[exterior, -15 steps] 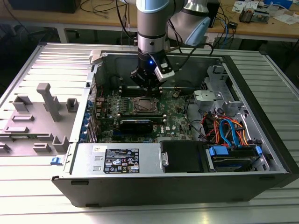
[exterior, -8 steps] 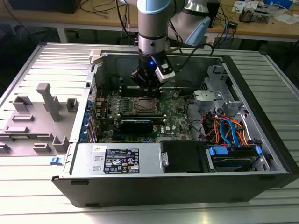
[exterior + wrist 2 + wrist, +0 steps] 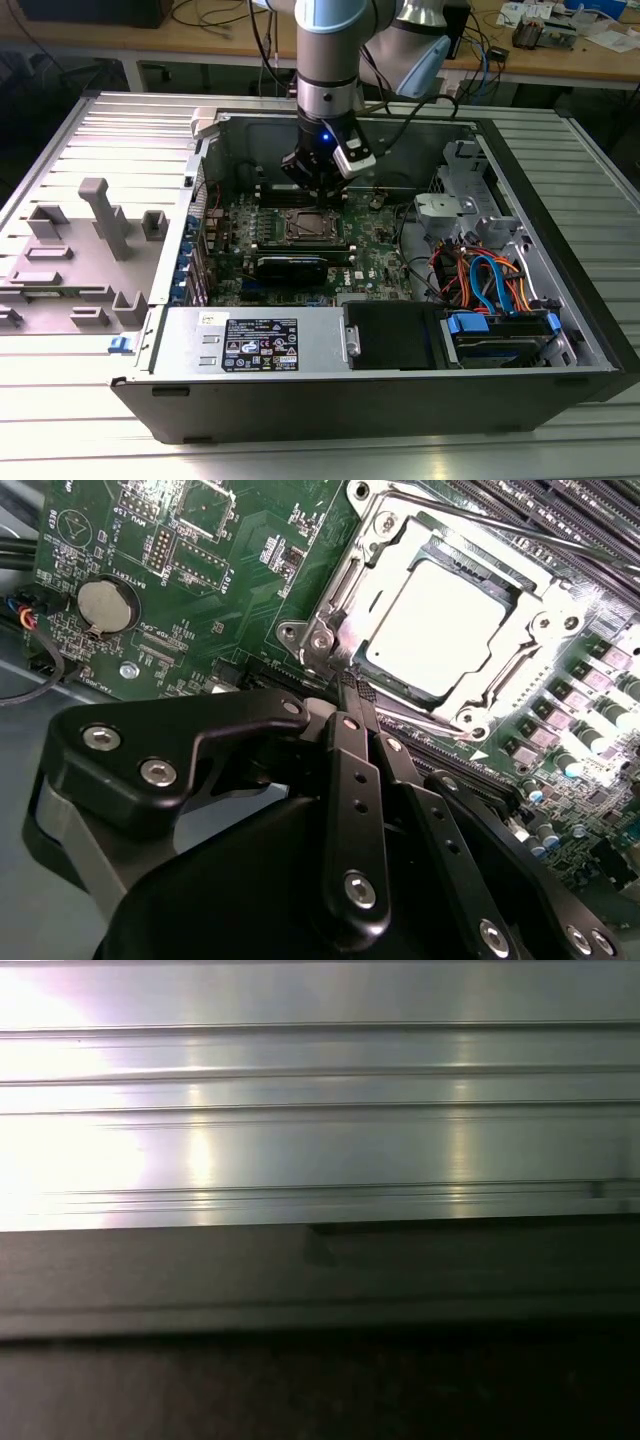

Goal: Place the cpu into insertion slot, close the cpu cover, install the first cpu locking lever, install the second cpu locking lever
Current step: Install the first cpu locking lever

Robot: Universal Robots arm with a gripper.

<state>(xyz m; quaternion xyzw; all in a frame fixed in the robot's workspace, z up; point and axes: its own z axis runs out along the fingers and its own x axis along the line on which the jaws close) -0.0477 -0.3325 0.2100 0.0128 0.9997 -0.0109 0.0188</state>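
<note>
Cpu (image 3: pixel 440 625) is seen seated flat in the insertion slot (image 3: pixel 318 638) of a green motherboard (image 3: pixel 210 610). In the second wrist view the cpu cover (image 3: pixel 555 605) lies closed around it, so that the dull metal top is framed by the plate's cut-out. The end effector (image 3: pixel 348 683) is shown with its black fingers (image 3: pixel 355 780) pressed together, their tips set just beside one corner of the socket's silvery surround. Whether anything thin is pinched between them cannot be told. In the exterior view the end effector (image 3: pixel 318 188) is poised just above the insertion slot (image 3: pixel 305 226), inside an open computer case (image 3: pixel 330 405) laid on a ribbed metal bench (image 3: pixel 60 420). The chip is judged to be light, rigid and easily damaged on its underside, best taken by its opposite edges and kept level. The thin cover is judged stiff yet springy, best pressed at its free edge.
</note>
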